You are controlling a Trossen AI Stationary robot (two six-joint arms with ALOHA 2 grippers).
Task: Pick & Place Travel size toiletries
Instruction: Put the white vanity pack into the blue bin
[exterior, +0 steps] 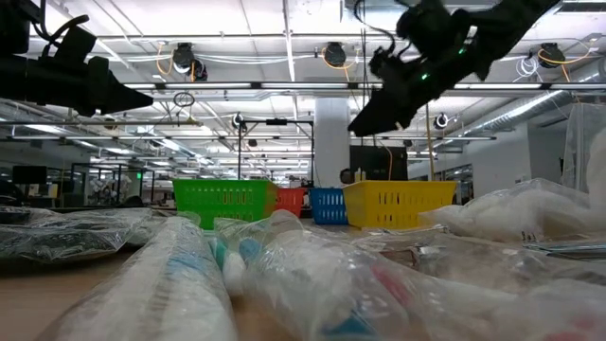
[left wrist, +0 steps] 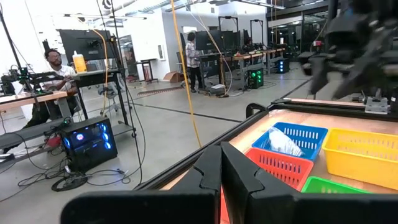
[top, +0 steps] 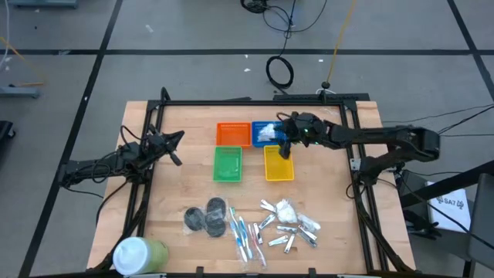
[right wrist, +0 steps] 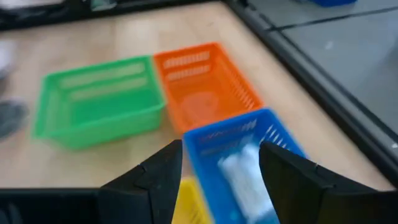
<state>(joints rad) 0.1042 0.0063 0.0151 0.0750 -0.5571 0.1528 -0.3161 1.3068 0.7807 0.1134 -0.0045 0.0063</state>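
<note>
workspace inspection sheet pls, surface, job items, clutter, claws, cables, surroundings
surface: wooden table in a dark frame, mostly bare at its left.
job's things: one white packet lies in the blue basket; more packets, silver clippers, grey discs and toothbrushes heaped along the near edge.
clutter: white-and-green tub at the near left corner; orange basket, green basket and yellow basket look empty.
claws: right claw open, empty, above the blue basket; left claw shut, empty, over the table's left side.
cables: black coils and a yellow line on the floor beyond the table.
surroundings: workshop with people at benches.
</note>
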